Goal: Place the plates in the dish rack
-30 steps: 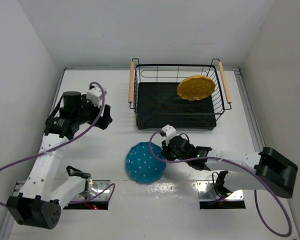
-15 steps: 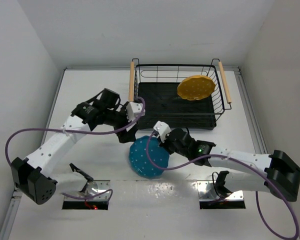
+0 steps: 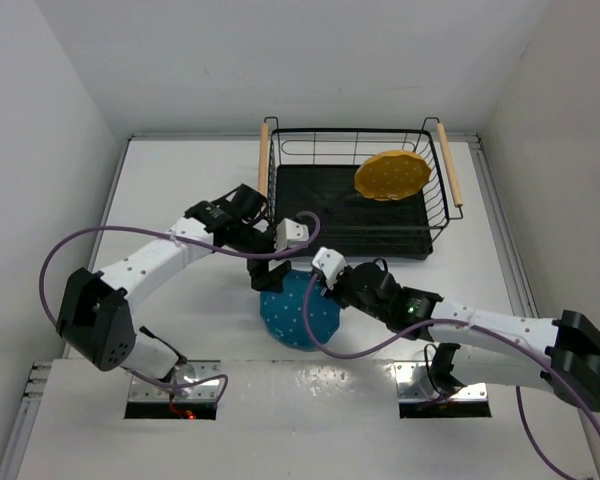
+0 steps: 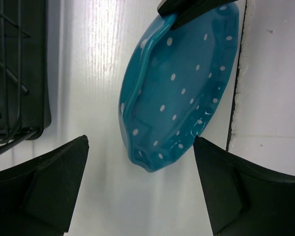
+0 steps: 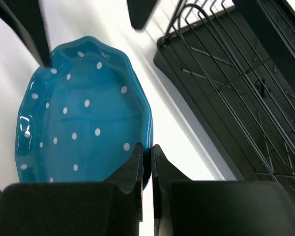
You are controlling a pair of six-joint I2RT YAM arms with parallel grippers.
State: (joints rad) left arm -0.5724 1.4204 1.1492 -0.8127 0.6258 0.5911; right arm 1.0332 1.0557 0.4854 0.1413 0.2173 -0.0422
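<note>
While white walls close in on three sides, left (image 3: 40, 150), back (image 3: 280, 60) and right (image 3: 570, 150), the bench (image 3: 180, 190) is a white, slightly glossy top that catches glare streaks in the left wrist view. A dark seam (image 4: 233, 98) runs across it near the arm bases, w/ two metal mount plates (image 3: 175, 385) (image 3: 445, 390) set into the near strip. Purple cables (image 3: 50, 270) loop off both arms.

The dish rack (image 3: 350, 131) sits at the back centre of the bench: black wire, black tray base, and a light wooden handle on each short side (image 3: 263, 165) (image 3: 448, 165). The yellow-orange plate (image 3: 391, 175) is inside it, standing tilted in the back-right corner against the wires.

The teal plate (image 3: 295, 320) is held up over the bench, just in front of the rack's front-left corner and just behind the seam. It is tipped up, w/ one rim raised.

The right tool (image 5: 146, 157) is clamped on that raised scalloped rim, fingers pressed together w/ only the rim between them. The left tool (image 4: 142, 196) has its fingers wide apart and hangs over the plate's opp. edge. The plate lies between and beyond the two fingers, and neither touches it in the left wrist view. The rack's corner (image 4: 19, 98) shows at that view's left edge.
</note>
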